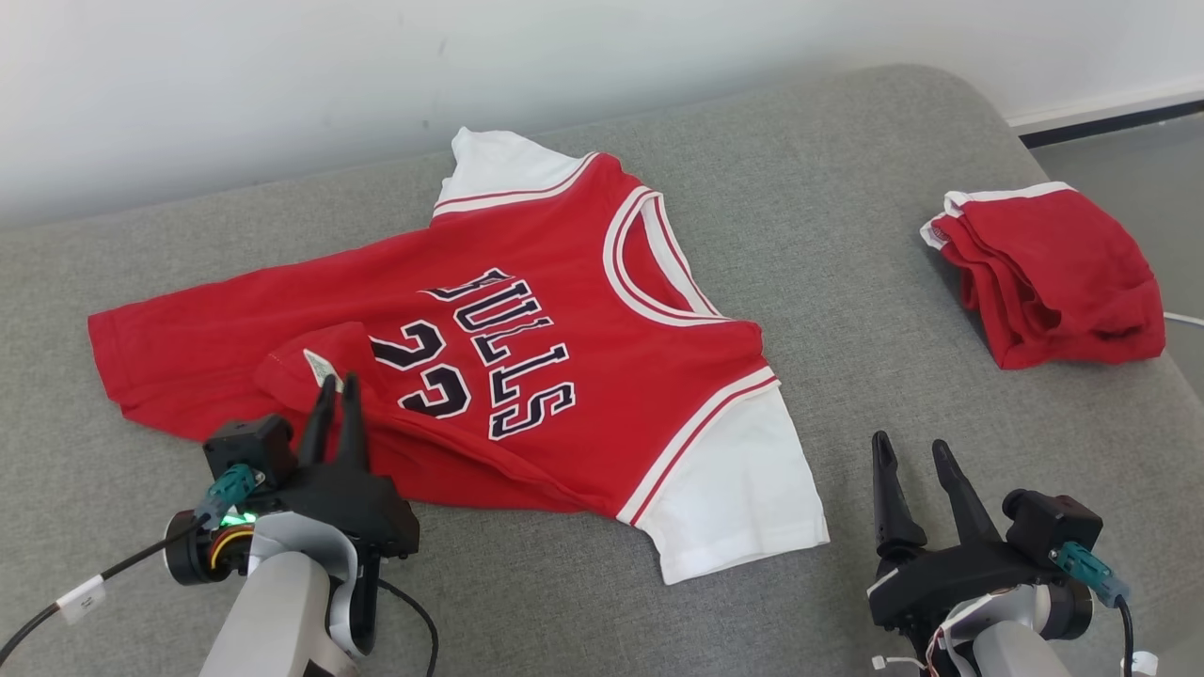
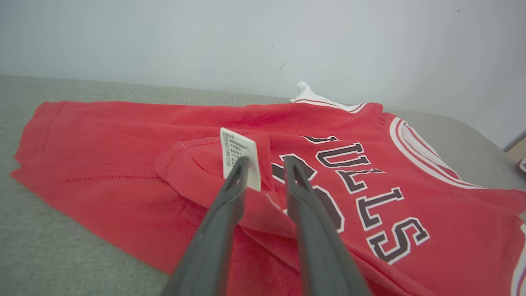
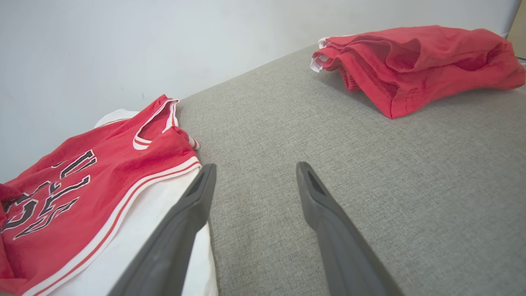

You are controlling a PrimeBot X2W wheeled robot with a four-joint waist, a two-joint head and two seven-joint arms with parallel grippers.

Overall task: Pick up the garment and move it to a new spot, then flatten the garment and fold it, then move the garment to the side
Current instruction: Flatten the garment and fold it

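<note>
Where the Bulls jersey (image 1: 527, 282) lies mid-way on the grey cushion (image 1: 847, 282), my left end effector (image 1: 340, 381) straddles its flipped hem (image 1: 310, 353) at seven o'clock, grip impossible to tell; my right end effector (image 1: 910, 442) hovers spread at four o'clock.

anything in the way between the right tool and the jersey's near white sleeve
Nothing visible: just bare grey cushion between the right tool and the near white sleeve of the jersey. The other folded red garment lies off to the right.
</note>
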